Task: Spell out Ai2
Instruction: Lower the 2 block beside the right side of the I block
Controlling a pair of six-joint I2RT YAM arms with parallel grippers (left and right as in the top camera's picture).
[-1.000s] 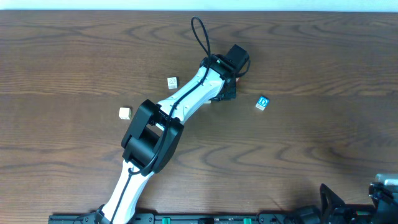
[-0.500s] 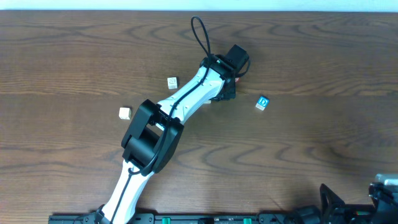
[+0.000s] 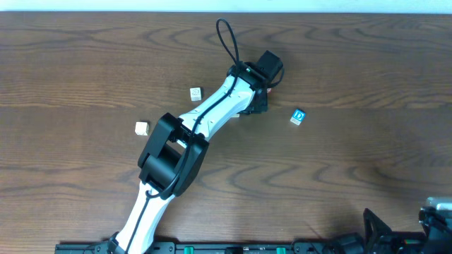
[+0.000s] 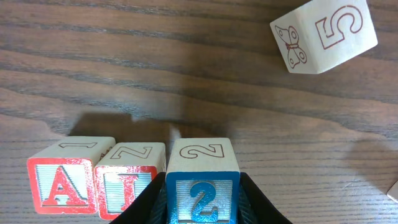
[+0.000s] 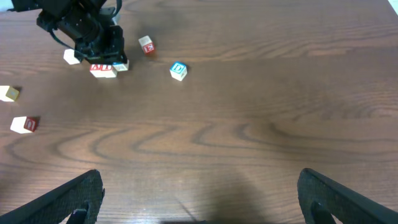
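On the wooden tabletop (image 4: pixel 199 74), my left claw (image 4: pixel 202 202) grips the 2 cube (image 4: pixel 202 180) just beside the I cube (image 4: pixel 127 180) and A cube (image 4: pixel 62 183); my right claw (image 5: pixel 202 199) stands wide open.

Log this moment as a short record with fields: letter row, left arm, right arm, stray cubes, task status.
Letter row: A cube, I cube and 2 cube stand side by side on the table, reading A I 2.
Left arm: left gripper shut on the 2 cube's sides.
Right arm: right gripper open, empty, far from the row.
Stray cubes: 5 cube and D cube, both apart from the row.
Task status: word spelled; 2 cube not yet released.
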